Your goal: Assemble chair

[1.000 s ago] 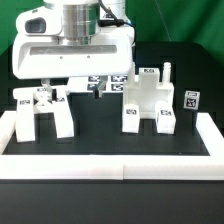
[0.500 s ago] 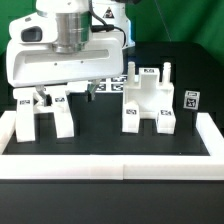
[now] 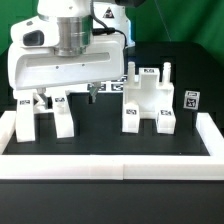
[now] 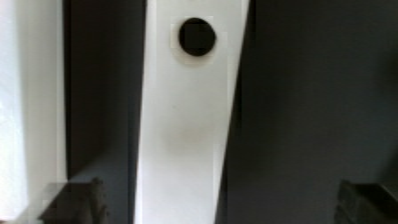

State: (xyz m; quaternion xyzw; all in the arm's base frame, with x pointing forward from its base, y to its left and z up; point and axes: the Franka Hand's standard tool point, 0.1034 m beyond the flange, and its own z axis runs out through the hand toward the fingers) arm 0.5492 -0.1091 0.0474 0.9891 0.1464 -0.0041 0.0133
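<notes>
We find the small blocky white plastic chair [image 3: 140, 108] not yet joined: its parts stand apart on the black surface [image 3: 100, 135]. Toward the exterior view's left stands a white two-legged frame piece [image 3: 45, 118] with square black-and-white tags near its top. Toward the exterior view's right stands a taller white blocky seat piece [image 3: 152, 90], tagged on its top and on its feet. The two are well apart, with bare surface between them. Further to the exterior view's right, a small white tagged block [image 3: 190, 99] sits beside the seat piece, near the long white rail [image 3: 110, 165] that edges the surface.

The arm's broad white hand [image 3: 65, 65] hangs above the frame piece and hides its upper rear part from us.

In the wrist view we look down on a long white plastic bar [image 4: 187, 120] with a dark oval hole [image 4: 196, 37] near one end. It belongs to the two-legged frame piece. The two dark fingers [image 4: 71, 200] stand wide apart, one on either side of the bar. Dark gaps separate each of them from the bar, so they are spread open and hold nothing. A second white strip [image 4: 27, 100] runs alongside the bar; we cannot tell what it is.
</notes>
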